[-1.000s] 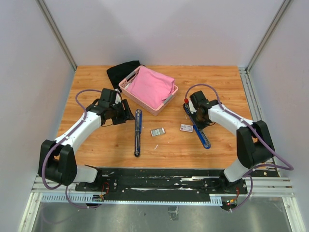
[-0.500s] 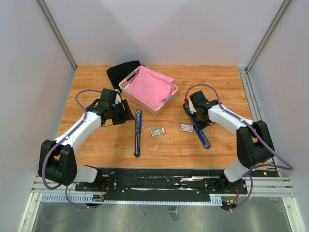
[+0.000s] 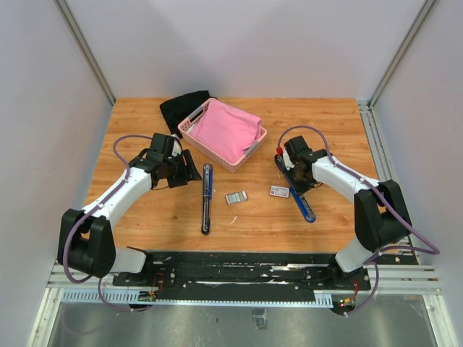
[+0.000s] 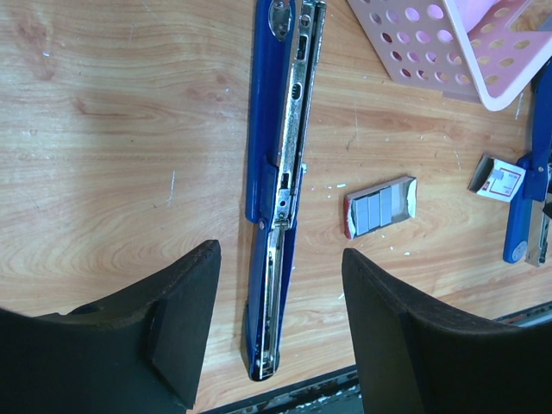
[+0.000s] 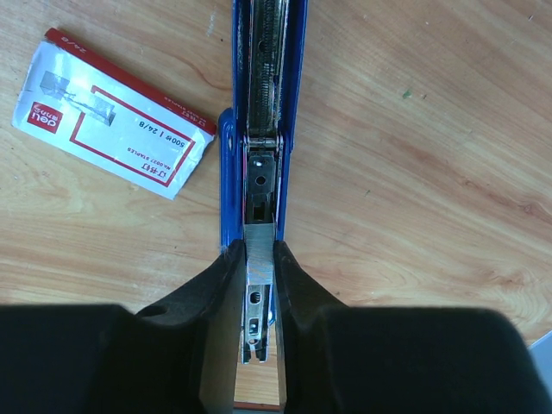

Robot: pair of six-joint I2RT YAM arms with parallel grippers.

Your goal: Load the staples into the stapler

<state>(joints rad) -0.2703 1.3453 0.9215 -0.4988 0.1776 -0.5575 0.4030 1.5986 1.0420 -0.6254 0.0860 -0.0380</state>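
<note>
Centrally, the staples, a small silvery-grey block, lie loose on the wooden table, with neither gripper touching them. They sit between two long blue staplers. To their right, the small white carton with red print lies flat just beside the blue stapler. The right gripper is clamped on this stapler's metal rail, its fingers pressed against both sides. To the left of the staples, the second blue stapler lies flat with its metal channel facing up. The left gripper hangs just left of its far end with the fingers spread wide, grasping nothing. Farther back stands a pink basket holding a pink cloth, with a black cloth behind it.
</note>
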